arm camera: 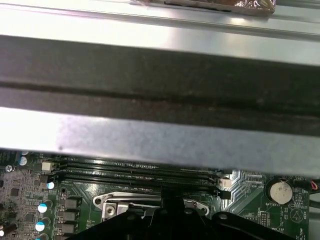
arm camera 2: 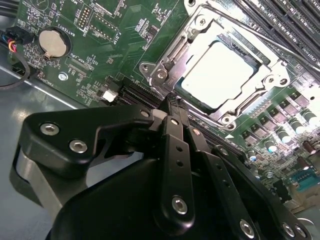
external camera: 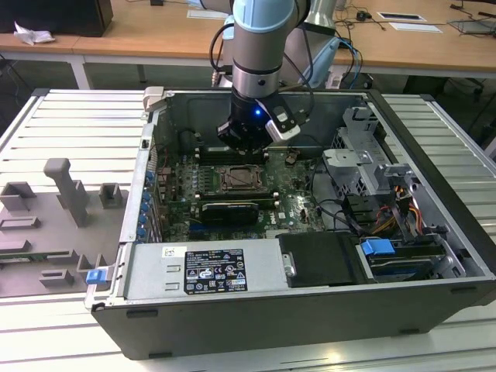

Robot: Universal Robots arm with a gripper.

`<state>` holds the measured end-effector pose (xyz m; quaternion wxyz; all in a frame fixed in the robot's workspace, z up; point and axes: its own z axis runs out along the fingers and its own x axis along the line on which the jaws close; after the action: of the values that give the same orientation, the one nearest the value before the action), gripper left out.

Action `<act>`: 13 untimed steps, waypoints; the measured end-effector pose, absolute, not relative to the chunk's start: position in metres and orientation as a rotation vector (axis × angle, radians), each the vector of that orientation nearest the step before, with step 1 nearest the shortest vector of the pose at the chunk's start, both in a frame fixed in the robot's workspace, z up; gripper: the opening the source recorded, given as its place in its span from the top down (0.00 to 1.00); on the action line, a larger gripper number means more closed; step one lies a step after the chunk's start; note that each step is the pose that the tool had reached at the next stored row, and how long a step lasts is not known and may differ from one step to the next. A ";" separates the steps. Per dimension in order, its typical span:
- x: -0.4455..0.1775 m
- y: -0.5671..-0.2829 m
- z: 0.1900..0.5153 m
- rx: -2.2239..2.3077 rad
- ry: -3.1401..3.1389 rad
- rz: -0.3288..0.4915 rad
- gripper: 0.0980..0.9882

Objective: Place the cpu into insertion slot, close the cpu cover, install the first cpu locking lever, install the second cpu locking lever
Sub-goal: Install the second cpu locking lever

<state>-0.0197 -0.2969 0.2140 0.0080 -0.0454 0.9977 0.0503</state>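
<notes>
The cpu (arm camera 2: 217, 75) lies flat in the insertion slot (arm camera 2: 225, 119), pale face up. The cpu cover (arm camera 2: 172, 55) lies down over it and frames it through its window. A thin metal lever rod (arm camera 2: 280, 45) runs along the socket's far side. My gripper (arm camera 2: 171, 102) is shut, with nothing between its fingers (arm camera 2: 175, 150). Its tips hover just off one edge of the socket. In the exterior view the gripper (external camera: 246, 147) hangs inside the open computer case, right behind the insertion slot (external camera: 239, 180). In the first wrist view the slot's silver rim (arm camera: 112, 202) shows beside the gripper (arm camera: 162, 197).
Long black memory slots (arm camera: 135, 172) flank the socket. A coin battery (arm camera 2: 52, 42) sits on the green board. The case wall (arm camera: 160, 135) rises close behind the arm. A graphics card (external camera: 225, 211), power supply (external camera: 205, 271) and drive cage (external camera: 372, 167) crowd the case. Grey fixtures (external camera: 66, 194) stand outside it.
</notes>
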 end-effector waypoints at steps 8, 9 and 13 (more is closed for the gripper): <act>-0.020 -0.299 0.215 -0.142 3.118 0.158 0.99; -0.020 -0.299 0.215 -0.142 3.118 0.158 0.99; -0.020 -0.299 0.215 -0.142 3.118 0.162 0.99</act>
<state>-0.0197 -0.2987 0.2152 0.0080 -0.0453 0.9976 0.0519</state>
